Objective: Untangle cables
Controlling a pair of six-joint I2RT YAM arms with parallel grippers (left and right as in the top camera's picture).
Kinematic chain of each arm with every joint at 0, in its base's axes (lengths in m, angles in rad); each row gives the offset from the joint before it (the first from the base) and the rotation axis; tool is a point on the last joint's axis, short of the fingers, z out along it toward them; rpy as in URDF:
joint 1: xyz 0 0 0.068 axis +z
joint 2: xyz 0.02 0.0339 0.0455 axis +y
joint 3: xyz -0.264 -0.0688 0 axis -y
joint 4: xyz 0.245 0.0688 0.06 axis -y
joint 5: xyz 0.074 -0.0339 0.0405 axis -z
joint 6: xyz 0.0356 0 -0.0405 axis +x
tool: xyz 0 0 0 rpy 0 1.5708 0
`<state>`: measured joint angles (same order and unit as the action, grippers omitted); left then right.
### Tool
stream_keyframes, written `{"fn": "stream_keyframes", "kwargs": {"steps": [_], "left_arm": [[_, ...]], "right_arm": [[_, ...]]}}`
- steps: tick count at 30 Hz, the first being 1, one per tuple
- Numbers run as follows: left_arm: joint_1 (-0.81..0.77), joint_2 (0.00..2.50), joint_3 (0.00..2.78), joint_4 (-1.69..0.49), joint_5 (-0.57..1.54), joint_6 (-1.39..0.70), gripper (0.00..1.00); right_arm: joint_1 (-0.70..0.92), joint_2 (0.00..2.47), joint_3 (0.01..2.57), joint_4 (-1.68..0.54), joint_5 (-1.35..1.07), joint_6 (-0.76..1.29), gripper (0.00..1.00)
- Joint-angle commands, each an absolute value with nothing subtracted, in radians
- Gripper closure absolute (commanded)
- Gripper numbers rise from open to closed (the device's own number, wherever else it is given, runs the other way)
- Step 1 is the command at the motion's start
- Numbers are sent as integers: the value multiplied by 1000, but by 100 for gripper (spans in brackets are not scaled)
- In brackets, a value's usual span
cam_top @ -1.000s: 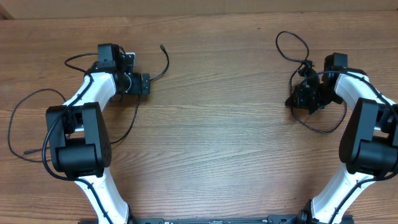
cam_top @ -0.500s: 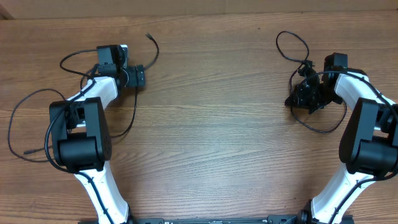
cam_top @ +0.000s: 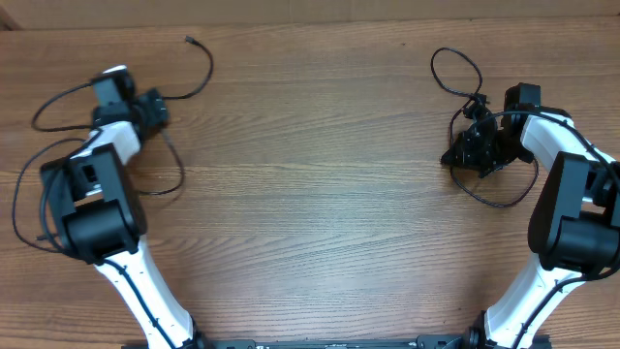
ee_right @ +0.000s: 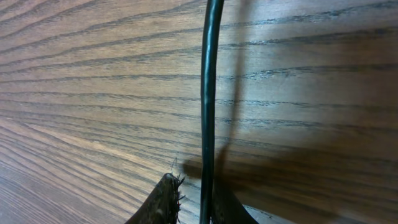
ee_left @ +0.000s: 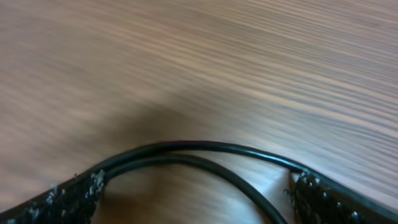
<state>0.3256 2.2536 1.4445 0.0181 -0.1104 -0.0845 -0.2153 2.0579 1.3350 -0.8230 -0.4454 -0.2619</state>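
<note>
A thin black cable (cam_top: 206, 70) runs from its small plug end (cam_top: 189, 40) near the back edge, past my left gripper (cam_top: 155, 107), into a loop below it. In the left wrist view two strands of this cable (ee_left: 205, 146) lie across the gap between the fingertips of the left gripper (ee_left: 196, 186), which are wide apart. My right gripper (cam_top: 455, 155) is nearly closed around a second cable (cam_top: 433, 64), which loops above and below it. In the right wrist view that cable (ee_right: 208, 93) runs straight up from between the right gripper's slightly open fingers (ee_right: 202, 193).
A third thin cable (cam_top: 15, 199) loops along the far left edge and ends in a plug (cam_top: 41, 236). The brown wooden table (cam_top: 320, 194) lies between the two arms.
My left gripper has moved left and towards the back left corner, and the cable and its plug end have shifted left with it. The right arm and its cable have not moved.
</note>
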Motion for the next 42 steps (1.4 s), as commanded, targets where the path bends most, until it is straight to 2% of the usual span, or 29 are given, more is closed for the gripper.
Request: {"fn": "stream_keyframes", "kwargs": {"steps": [1,9,15,25,30,33,42], "left_arm": [[391,2299,1532,-73,-128,-128,0],[386,2294,1805,-346,-103,-115,0],[339,2290,2169,-717,-16,-14,0],[250,2288,2627,-1242,121,4,0],[178,2288,2685,-1453,123,17,0],[137,2288,2684,-1530,124,20,0],[8,2288,2685,-1667,125,23,0]], "right_arm": [[-210,2095,1314,-822,-432,-257,83],[-210,2095,1314,-826,-432,-257,83],[-210,2095,1314,-825,-432,-257,83],[-210,2095,1314,-822,-432,-257,81],[-209,2095,1318,-813,-517,-258,81],[-199,2095,1318,-797,-544,-249,96],[-116,2094,1373,-829,-548,-130,96]]}}
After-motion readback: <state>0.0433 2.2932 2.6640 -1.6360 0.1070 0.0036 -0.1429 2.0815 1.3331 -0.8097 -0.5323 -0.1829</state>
